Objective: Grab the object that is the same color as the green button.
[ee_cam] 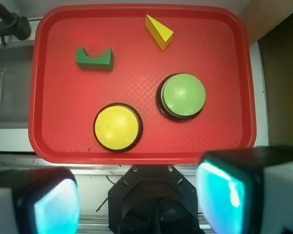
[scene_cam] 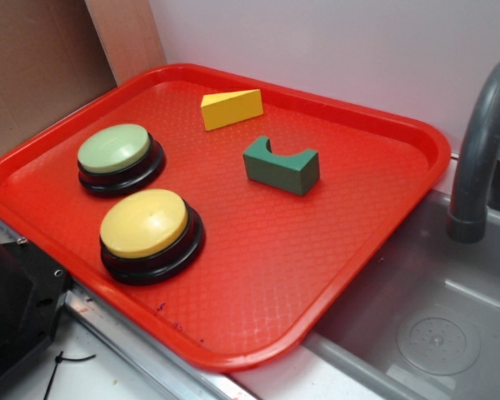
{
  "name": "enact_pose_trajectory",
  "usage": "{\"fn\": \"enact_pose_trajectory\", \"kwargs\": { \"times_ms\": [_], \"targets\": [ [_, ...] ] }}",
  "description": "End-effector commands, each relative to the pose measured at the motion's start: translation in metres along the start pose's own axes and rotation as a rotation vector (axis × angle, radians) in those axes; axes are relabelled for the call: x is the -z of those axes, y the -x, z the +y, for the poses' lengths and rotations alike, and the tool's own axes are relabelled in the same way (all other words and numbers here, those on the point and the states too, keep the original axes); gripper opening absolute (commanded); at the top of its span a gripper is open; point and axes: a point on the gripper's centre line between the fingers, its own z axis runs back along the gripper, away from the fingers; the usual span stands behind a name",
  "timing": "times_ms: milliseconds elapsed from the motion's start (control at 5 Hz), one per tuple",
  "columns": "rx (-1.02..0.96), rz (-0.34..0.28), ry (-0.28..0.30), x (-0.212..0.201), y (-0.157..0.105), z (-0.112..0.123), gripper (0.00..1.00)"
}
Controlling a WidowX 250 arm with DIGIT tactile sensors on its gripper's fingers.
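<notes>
Target's the little dark green bridge block [scene_cam: 282, 166], sitting flat on the red tray [scene_cam: 350, 242] with its half-round notch facing up and toward the back wall. From where I'm standing it's toward the sink [scene_cam: 425, 325] side of the tray, with the yellow wedge block [scene_cam: 232, 108] near it further back and not touching. It matches the green button [scene_cam: 117, 154], though the button's a paler green. That one sits over on the opposite side, with the yellow button [scene_cam: 148, 229] just beside it, closer to the front edge.

Gripper [ee_cam: 136, 204] is hanging high above the front edge of the tray, nowhere near anything yet. Jaws are spread wide apart, nothing in them.

If I were steering it, I'd go out over the block, line the fingers [ee_cam: 234, 190] up across the two long flat faces rather than the ends, and come straight down. Notch side looks like a bad place to pinch. Plenty of bare tray around it, so the wedge shouldn't get bumped if the descent's centered.
</notes>
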Motion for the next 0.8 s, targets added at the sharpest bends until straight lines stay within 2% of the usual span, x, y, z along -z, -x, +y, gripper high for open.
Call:
{"fn": "enact_pose_trajectory", "kwargs": {
  "times_ms": [0,200,400,600],
  "targets": [
    [0.0,0.0,0.0,0.0,0.0,0.0,1.0],
    [-0.073,0.01,0.032,0.005,-0.006,0.004,1.0],
    [-0.281,0.017,0.059,0.016,-0.015,0.009,1.0],
    [-0.524,-0.029,0.005,0.03,-0.027,0.018,1.0]
  ]
}}
